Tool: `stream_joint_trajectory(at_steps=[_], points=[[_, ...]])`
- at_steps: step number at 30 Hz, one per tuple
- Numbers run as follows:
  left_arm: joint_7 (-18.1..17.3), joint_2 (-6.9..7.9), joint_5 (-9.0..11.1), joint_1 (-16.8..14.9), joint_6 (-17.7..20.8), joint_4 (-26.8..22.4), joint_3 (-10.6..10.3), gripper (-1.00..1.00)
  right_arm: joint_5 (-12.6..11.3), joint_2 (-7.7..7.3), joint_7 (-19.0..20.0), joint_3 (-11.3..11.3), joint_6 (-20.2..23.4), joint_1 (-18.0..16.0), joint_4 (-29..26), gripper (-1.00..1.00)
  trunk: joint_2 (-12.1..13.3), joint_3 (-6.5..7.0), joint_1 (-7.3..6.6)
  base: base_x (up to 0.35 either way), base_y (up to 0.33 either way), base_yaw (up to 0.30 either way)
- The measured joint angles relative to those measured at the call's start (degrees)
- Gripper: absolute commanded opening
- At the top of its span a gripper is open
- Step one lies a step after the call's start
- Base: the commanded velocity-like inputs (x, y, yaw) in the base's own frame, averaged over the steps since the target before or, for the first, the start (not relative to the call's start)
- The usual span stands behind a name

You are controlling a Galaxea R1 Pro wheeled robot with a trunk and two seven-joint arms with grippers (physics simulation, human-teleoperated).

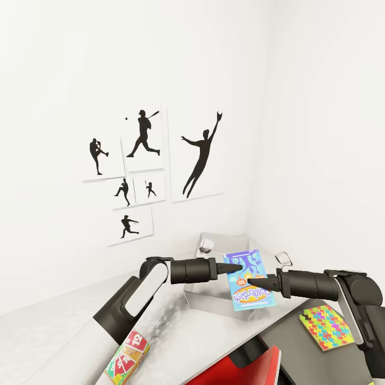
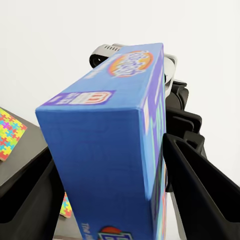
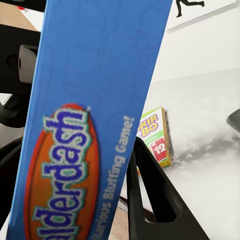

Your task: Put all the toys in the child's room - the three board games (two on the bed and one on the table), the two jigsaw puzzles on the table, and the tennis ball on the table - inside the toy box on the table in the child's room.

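The head view alone shows the toy box (image 1: 214, 291) beneath the blue board game (image 1: 250, 280); level, opposed arms, left gripper (image 1: 233, 268) and right gripper (image 1: 256, 282) pinching it.

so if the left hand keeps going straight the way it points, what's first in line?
Probably the right hand, facing it from the other side of the Balderdash box both grip; depth is unclear.
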Motion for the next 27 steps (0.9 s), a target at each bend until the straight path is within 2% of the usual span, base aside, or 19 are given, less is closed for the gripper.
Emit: stream_joint_trajectory(at_steps=[12,13,14,16,17,22,27], points=[[0.1,-0.07,0.0,0.0,-0.1,0.1,0.0,-1.00,0.1,-0.03,0.0,0.0,0.0,0.0,0.0,-1.00,0.0,0.00,0.00,0.000,0.000,0.000],[0.0,-0.09,-0.2,0.0,-0.3,0.1,0.0,1.00,0.2,-0.04,0.0,0.0,-0.1,0.0,0.0,-1.00,0.0,0.00,0.00,0.000,0.000,0.000],[0.2,-0.19,-2.7,0.1,-1.0,0.1,0.0,1.00,0.4,-0.03,0.0,0.1,-0.1,0.0,0.0,-1.00,0.0,0.00,0.00,0.000,0.000,0.000],[0.5,-0.28,-5.5,0.1,-2.6,0.2,-0.1,1.00,-0.7,0.00,0.1,0.1,0.3,0.0,0.0,-1.00,0.0,0.00,0.00,0.000,0.000,0.000],[0.7,-0.31,-6.1,0.1,-3.0,0.3,-0.1,1.00,-0.7,0.00,0.1,0.1,0.3,0.0,0.0,-1.00,0.0,0.00,0.00,0.000,0.000,0.000],[1.0,-0.43,-7.4,0.2,-3.9,0.3,0.0,1.00,-0.6,0.00,0.1,0.1,0.3,0.0,0.0,-1.00,0.0,0.00,0.00,0.000,0.000,0.000],[1.1,-0.48,-7.7,0.2,-4.2,0.3,0.0,1.00,-0.5,0.00,0.1,0.1,0.2,0.0,0.0,-1.00,0.0,0.00,0.00,0.000,0.000,0.000]])
